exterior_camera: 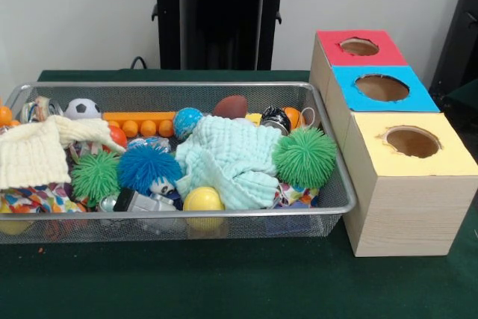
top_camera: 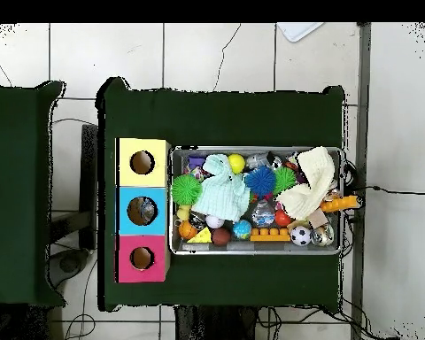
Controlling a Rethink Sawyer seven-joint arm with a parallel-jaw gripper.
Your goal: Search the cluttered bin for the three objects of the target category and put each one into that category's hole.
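Closest to me, on the green surface [exterior_camera: 224, 282], stands the yellow-topped box [exterior_camera: 407, 184], first in a row of three with a round hole in each lid. Behind it comes the blue-topped box [exterior_camera: 382, 89], then the red-topped box [exterior_camera: 358, 48]. Just beside the row, its rim nearly against the yellow one, sits the cluttered bin [exterior_camera: 179, 214], a wide shallow wire-mesh basket, wider than the whole row when seen from above [top_camera: 257, 249].

It is packed. A pale mint cloth [exterior_camera: 231, 158] lies heaped in the middle, with a spiky green ball [exterior_camera: 305, 156] against its right edge and a yellow ball [exterior_camera: 203, 199] at the front wall. Left of the cloth are a fuzzy blue ball [exterior_camera: 148, 168], a smaller spiky green ball [exterior_camera: 95, 175] and a cream knitted cloth [exterior_camera: 45, 151]. Along the back wall I see a small soccer ball [exterior_camera: 82, 108], an orange bar of beads [exterior_camera: 140, 125] and a brown football [exterior_camera: 230, 106].

Only the black pedestal [exterior_camera: 220, 16] shows at the far side; the tool is nowhere visible, so I cannot tell its state.
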